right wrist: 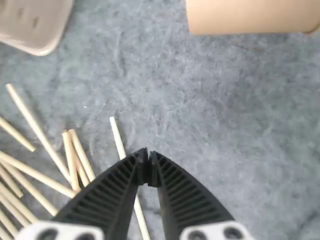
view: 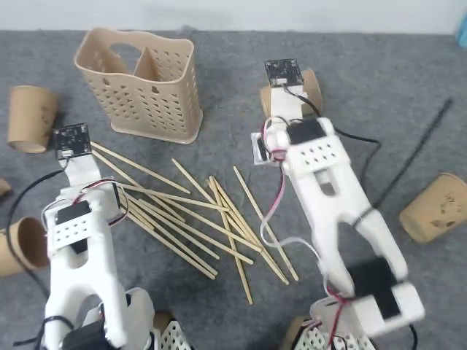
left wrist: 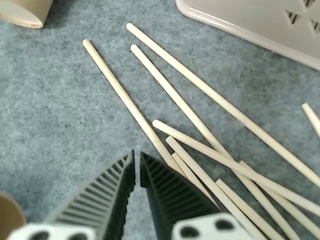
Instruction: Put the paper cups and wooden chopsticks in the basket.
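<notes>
Your left gripper [left wrist: 137, 155] and right gripper [right wrist: 148, 152] are both closed, holding nothing. The pale wooden chopsticks [view: 197, 219] lie scattered mid-desk. The beige perforated plastic basket [view: 153, 106] stands near the far edge, and brown paper cups [view: 29, 117] lie along the left and right edges.

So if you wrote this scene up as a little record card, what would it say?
surface: grey mat
basket: upright at the far side, no cups or chopsticks visible inside
wooden chopsticks: scattered loose on the mat between the two arms
left gripper: shut, empty, over chopstick ends
right gripper: shut, empty, above one chopstick
paper cups: all outside the basket; one at the right, one far left, one at the left edge, one just beyond the right gripper
</notes>
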You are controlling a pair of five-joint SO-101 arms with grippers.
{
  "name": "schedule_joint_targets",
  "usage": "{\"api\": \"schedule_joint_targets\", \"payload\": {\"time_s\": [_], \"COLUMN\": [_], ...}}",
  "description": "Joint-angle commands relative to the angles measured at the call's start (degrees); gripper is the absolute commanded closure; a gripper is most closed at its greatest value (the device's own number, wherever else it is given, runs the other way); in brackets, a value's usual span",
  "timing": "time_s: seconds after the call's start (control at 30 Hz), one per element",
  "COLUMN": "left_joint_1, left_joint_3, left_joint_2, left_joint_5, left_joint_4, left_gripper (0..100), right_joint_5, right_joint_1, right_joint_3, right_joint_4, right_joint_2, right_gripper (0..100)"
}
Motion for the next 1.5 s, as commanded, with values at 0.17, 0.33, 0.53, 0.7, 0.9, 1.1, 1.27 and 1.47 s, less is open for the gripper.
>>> {"api": "schedule_joint_targets", "payload": {"time_s": [0.17,0.33,0.53,0.7,0.9,1.1,1.27,1.47], "left_joint_1": [0.0,0.0,0.0,-0.2,-0.1,0.0,0.0,0.0], "left_joint_3": [-0.3,-0.3,-0.2,-0.2,-0.2,-0.3,-0.3,-0.4], "left_joint_2": [-2.4,-2.4,-2.4,-2.4,-2.4,-2.4,-2.4,-2.4], "left_joint_5": [-0.1,-0.1,-0.1,-0.1,-0.1,-0.1,-0.1,-0.1], "left_joint_4": [-1.4,-1.4,-1.4,-1.4,-1.4,-1.4,-1.4,-1.5], "left_gripper": [99,99,99,99,99,99,99,99], "right_joint_5": [18.7,20.0,20.0,20.0,19.4,19.4,19.4,19.6], "right_joint_1": [8.0,19.8,24.7,25.2,27.9,27.7,26.8,24.7], "right_joint_3": [8.6,9.8,9.6,4.2,-14.5,-44.7,-73.1,-100.9], "right_joint_4": [3.3,4.0,-3.8,-13.1,-16.7,-11.4,-4.5,0.4], "right_joint_2": [-25.9,-34.2,-28.8,-14.5,9.4,36.0,55.8,74.6], "right_gripper": [99.0,99.0,99.0,99.0,99.0,99.0,99.0,99.0]}}
